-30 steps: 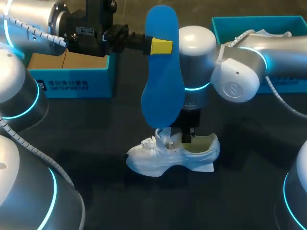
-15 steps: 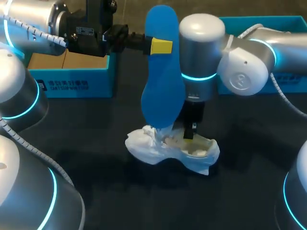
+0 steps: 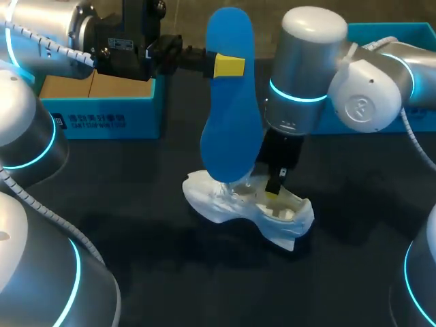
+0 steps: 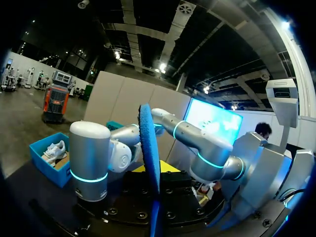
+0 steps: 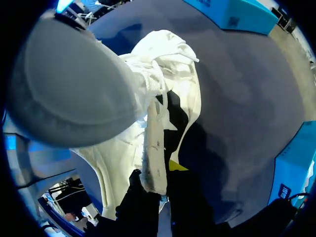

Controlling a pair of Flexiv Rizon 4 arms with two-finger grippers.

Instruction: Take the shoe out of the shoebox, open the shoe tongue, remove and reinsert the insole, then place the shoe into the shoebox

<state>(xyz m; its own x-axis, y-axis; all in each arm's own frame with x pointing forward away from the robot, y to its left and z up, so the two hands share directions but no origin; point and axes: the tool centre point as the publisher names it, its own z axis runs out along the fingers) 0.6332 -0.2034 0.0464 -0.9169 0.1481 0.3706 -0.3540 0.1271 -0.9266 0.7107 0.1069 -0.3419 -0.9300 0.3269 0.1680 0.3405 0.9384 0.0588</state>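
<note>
Blue insole (image 3: 231,136), likely light and floppy, hangs pinched in the left gripper (image 3: 222,66). The right gripper (image 3: 272,192) clamps the collar of the soft shoe (image 3: 212,206).

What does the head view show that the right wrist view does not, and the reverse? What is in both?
Only the head view: the left gripper clamping the blue insole near its top, upright over the shoe. Only the right wrist view: the right gripper pinching a white edge of the shoe's opening between its fingers. Both: the white shoe held above the dark table, blue shoeboxes at the table's edges, the right gripper at the shoe's opening.
</note>
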